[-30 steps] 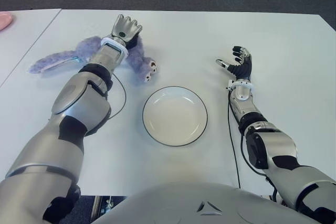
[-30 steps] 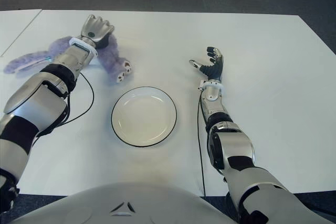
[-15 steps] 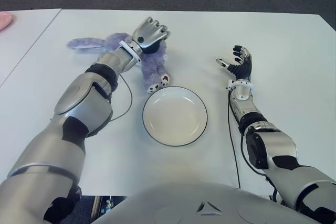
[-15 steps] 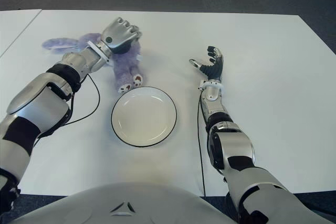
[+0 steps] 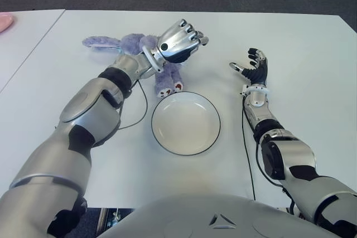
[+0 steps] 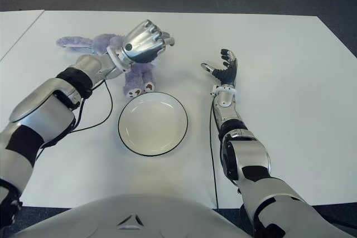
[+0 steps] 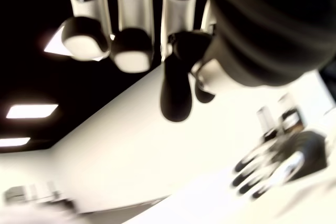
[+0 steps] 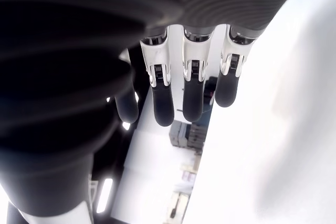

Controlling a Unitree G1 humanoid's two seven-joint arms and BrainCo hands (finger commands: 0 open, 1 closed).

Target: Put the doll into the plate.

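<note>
the plate [image 5: 186,122], white with a thin dark rim, has nothing in it and sits just below the left hand [image 5: 179,42], on the robot's side of it. The doll [image 5: 150,62] is a purple plush lying on the white table [image 5: 301,43]: its long ears trail out away from the hand toward the robot's left, its body runs under the hand and wrist, and its feet end right at the far edge of the plate, so it's not in the plate. The left hand is up over the doll's body, knuckles up, fingers curled shut; the wrist view shows nothing between the fingertips, so it's not gripping the doll. The right hand [image 5: 254,68] shows well off to the right of the plate, palm facing left, fingers spread and empty. Loads of bare table between the two hands and beyond the right one, with the far table edge not far past the left hand's fingertips
</note>
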